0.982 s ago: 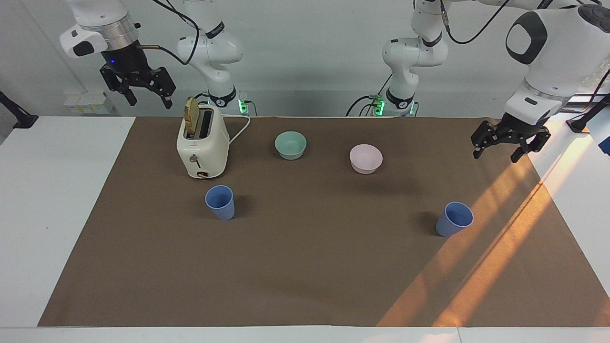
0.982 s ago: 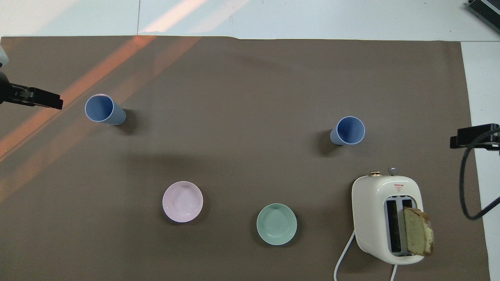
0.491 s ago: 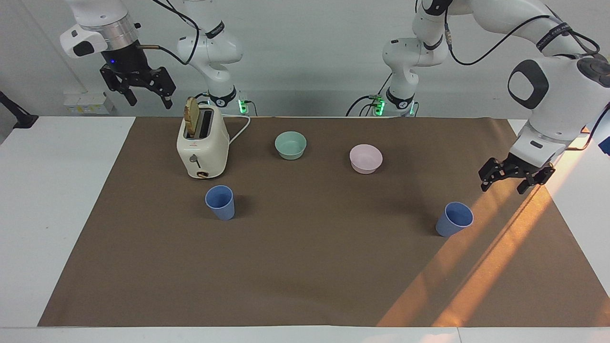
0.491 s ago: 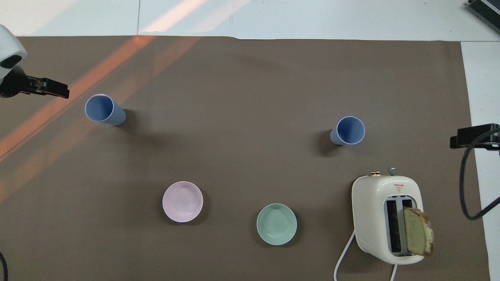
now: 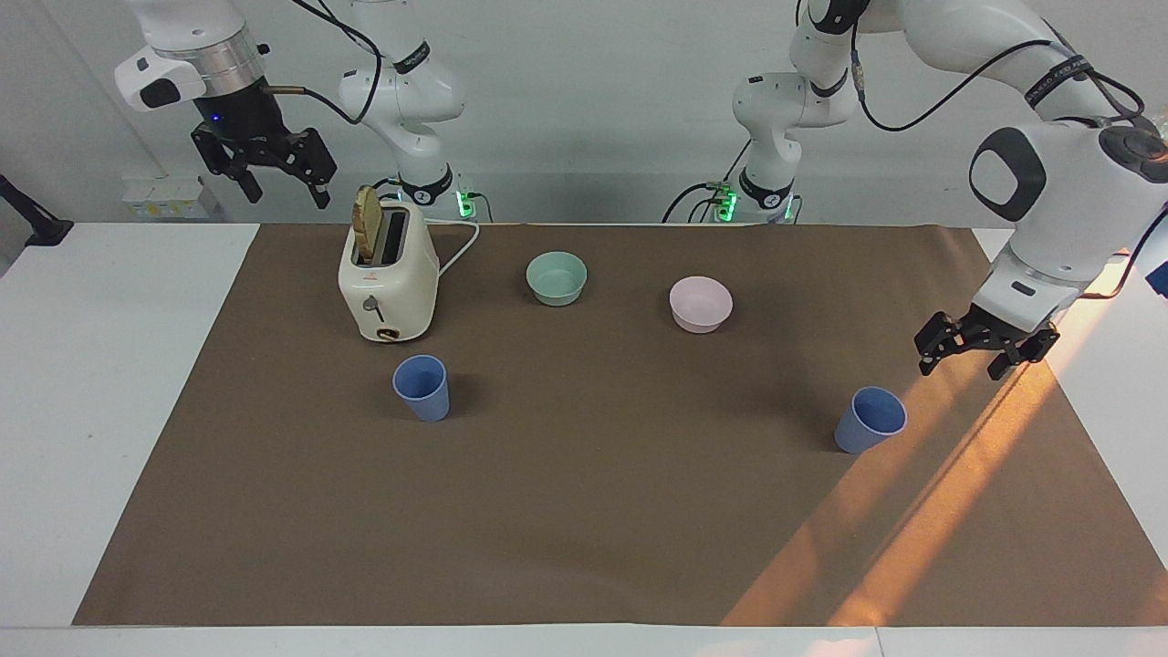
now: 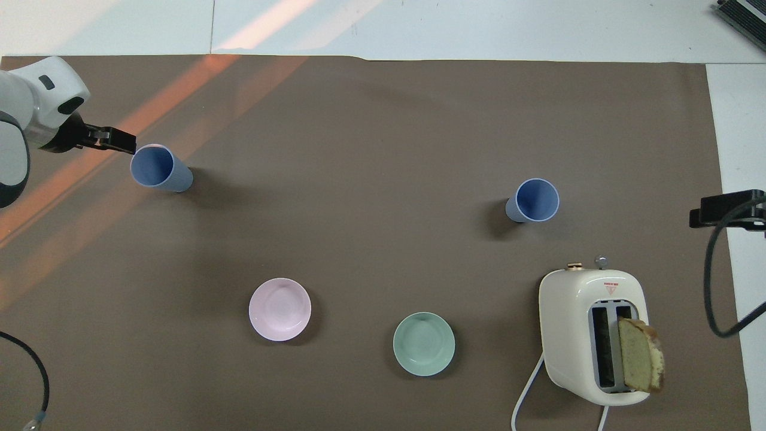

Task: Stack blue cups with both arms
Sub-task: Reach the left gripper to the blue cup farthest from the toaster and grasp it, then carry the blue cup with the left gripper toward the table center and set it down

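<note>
My left gripper (image 5: 987,345) hangs low over the brown mat (image 5: 584,511), fingers spread apart and pointing down, nothing between them. It is in the air just beside the blue cup at my left arm's end (image 5: 870,420), not touching it; in the overhead view the fingertips (image 6: 122,142) sit right at that cup's rim (image 6: 157,167). The forearm bends down steeply from a raised elbow.

My right gripper (image 5: 274,173) waits high, up beside the toaster (image 5: 388,278) toward my right arm's end of the table, fingers spread and empty. Only its tip (image 6: 718,209) shows from overhead.

Landmark: the toaster.
- Blue cup near the toaster (image 5: 422,388): upright, mouth up, farther from me than the toaster and just beside it. Looks empty inside (image 6: 534,200).
- The blue cup at my left arm's end: upright, also looks empty, well apart from the toaster, toward my left arm's end, and farther from me than it.
- Mint-green bowl (image 5: 557,277): beside the toaster toward my left arm's end, about level with it. Empty (image 6: 423,343).
- Pale pink bowl (image 5: 701,304): next along from the green bowl, away from the toaster. Empty (image 6: 279,309).
- Toaster: one slice of bread (image 5: 367,222) stands tilted in a slot, top poking out; the other slot shows dark.

The two cups stand well apart, unstacked.
</note>
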Robot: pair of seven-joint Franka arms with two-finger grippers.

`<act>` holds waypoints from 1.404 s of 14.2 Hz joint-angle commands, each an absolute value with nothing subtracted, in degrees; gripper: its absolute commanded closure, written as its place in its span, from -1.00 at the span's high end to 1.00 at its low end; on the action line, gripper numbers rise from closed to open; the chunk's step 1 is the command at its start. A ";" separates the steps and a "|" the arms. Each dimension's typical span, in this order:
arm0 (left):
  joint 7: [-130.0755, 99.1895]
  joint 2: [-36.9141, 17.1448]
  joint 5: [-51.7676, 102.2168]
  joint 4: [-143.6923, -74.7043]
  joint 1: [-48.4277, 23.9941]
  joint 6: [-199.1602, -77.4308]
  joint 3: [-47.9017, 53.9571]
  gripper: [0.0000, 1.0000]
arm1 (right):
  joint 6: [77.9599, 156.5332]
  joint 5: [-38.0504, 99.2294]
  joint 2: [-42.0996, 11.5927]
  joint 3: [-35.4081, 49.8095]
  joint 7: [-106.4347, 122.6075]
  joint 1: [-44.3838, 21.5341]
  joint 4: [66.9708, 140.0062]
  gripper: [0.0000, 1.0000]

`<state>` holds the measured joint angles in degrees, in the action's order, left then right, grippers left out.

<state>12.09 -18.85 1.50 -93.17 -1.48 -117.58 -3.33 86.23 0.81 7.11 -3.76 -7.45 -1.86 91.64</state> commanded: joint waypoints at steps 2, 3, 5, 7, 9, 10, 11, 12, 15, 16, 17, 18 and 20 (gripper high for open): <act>12.39 -17.49 1.93 -101.14 -1.49 -124.96 -3.08 0.99 | 86.66 1.14 7.82 -3.60 -7.82 -1.41 92.64 1.00; 12.22 -17.58 2.37 -102.64 -1.67 -126.29 -3.08 0.78 | 86.66 1.14 7.91 -3.52 -7.82 -1.41 92.64 1.00; 12.22 -17.67 6.22 -105.10 -1.76 -129.01 -2.99 0.27 | 86.66 1.14 7.91 -3.52 -7.82 -1.41 92.64 1.00; 12.13 -17.23 7.47 -105.73 -1.76 -128.94 -2.99 -0.66 | 86.66 1.14 7.91 -3.52 -7.82 -1.41 92.64 1.00; 12.22 -17.14 7.47 -105.65 -2.28 -127.80 -2.90 -1.00 | 86.66 1.14 7.91 -3.52 -7.82 -1.41 92.64 1.00; 12.39 -17.14 7.56 -105.56 -2.55 -127.45 -2.73 -1.00 | 86.66 1.14 7.91 -3.52 -7.82 -1.41 92.64 1.00; 12.22 -17.14 7.56 -105.21 -3.33 -127.35 -2.72 -1.00 | 86.66 1.14 7.91 -3.60 -7.82 -1.41 92.64 1.00; 12.13 -16.53 7.47 -105.12 -4.04 -127.09 -2.64 -1.00 | 86.66 1.14 7.91 -3.52 -7.82 -1.41 92.64 1.00; 10.47 -13.28 7.47 -105.03 -8.24 -124.72 -2.72 -1.00 | 86.66 1.14 7.91 -3.52 -7.82 -1.41 92.64 1.00; 7.15 -13.01 7.47 -105.20 -10.87 -124.19 -2.72 -1.00 | 86.66 1.14 7.91 -3.60 -7.82 -1.41 92.64 1.00; 2.77 -12.75 7.47 -105.55 -13.68 -124.19 -2.81 -1.00 | 86.66 1.14 7.91 -3.52 -7.82 -1.41 92.64 1.00; -1.10 -12.66 7.47 -105.64 -15.89 -124.19 -2.81 -1.00 | 86.66 1.14 7.91 -3.60 -7.82 -1.41 92.64 1.00; -7.44 -12.31 7.47 -105.82 -20.89 -124.45 -2.81 -1.00 | 86.66 1.14 7.91 -3.52 -7.82 -1.41 92.64 1.00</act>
